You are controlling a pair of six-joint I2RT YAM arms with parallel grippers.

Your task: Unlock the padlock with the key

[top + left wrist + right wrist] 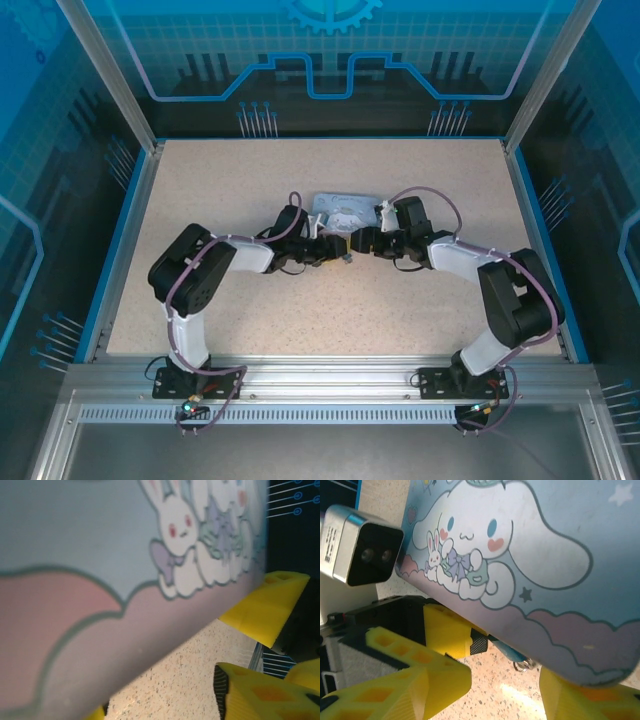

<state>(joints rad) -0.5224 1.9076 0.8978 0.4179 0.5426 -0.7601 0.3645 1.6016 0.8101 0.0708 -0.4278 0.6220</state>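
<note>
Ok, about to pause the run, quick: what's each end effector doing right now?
Left end effector: open at the edge of the cartoon tin, holding nothing.
Right end effector: open, nothing gripped.

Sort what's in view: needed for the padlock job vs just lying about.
Job:
- tiny silver metal ring ahead of the right gripper, probably the key's or the padlock's, cannot tell which
- left gripper

Lying about:
- pale blue rectangular tin with white cartoon figure

Top view high, distant; wrist views close, sharing tin [545,555].
</note>
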